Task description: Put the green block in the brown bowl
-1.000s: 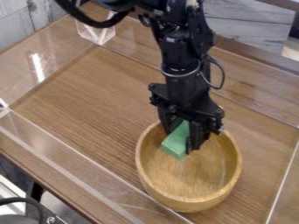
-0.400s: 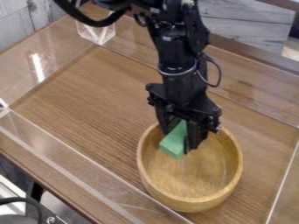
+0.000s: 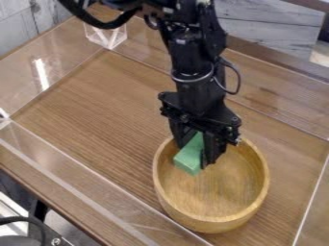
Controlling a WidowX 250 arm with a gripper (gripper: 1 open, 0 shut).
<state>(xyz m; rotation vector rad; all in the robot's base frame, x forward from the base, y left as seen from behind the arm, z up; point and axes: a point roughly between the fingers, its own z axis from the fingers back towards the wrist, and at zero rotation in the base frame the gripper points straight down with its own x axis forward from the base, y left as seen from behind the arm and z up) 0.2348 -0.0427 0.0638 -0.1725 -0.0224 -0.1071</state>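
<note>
a black robot arm reaches down from the top of the view over a wooden table (image 3: 90, 106), its gripper (image 3: 202, 152) pointing straight down into the brown bowl (image 3: 244, 207), which sits at the lower right of the scene. the step in hand looks like the last one: the green block (image 3: 191, 156) is already carried over the bowl and hangs inside its rim, near the back left wall, apparently just above the bowl's floor, though whether its lower corner touches the wood cannot be told from this angle. the next move calls only for spreading the fingers so the block drops or settles onto the bowl's floor, then lifting the arm straight up clear of the rim. the fingers (image 3: 213, 146) stand partly closed, pinched on the green block from either side; the block sits tilted between them, its bright face turned toward the camera. nothing else lies in the bowl. a clear plastic barrier runs along the table's near edge.
</note>
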